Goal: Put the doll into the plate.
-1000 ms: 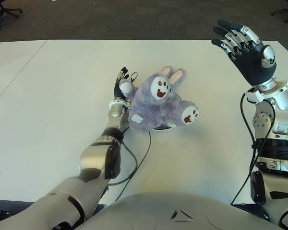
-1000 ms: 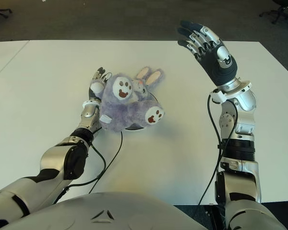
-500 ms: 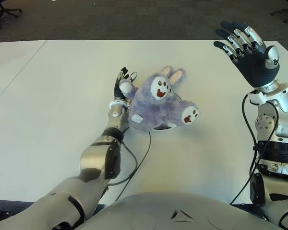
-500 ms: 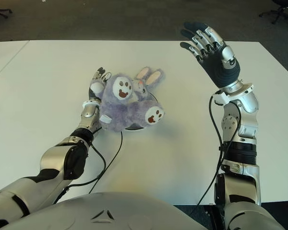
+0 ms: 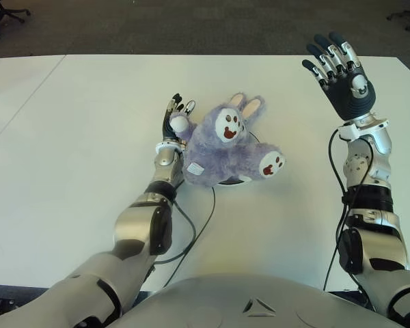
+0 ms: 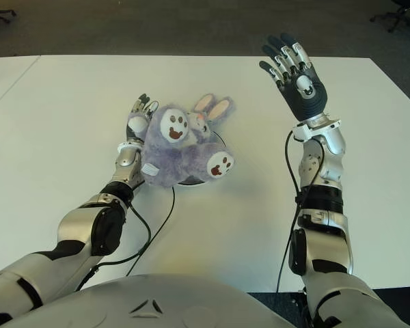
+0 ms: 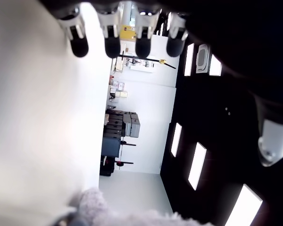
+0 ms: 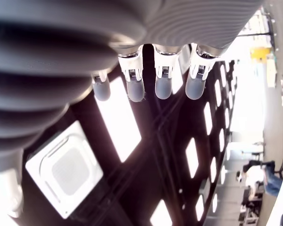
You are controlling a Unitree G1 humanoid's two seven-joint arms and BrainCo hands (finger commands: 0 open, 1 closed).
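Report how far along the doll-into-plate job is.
Looks done: the purple doll lies on the dark plate, covering most of it. The left hand is open beside the doll; the right hand is raised, open and empty. Left: only withdrawing the left hand.
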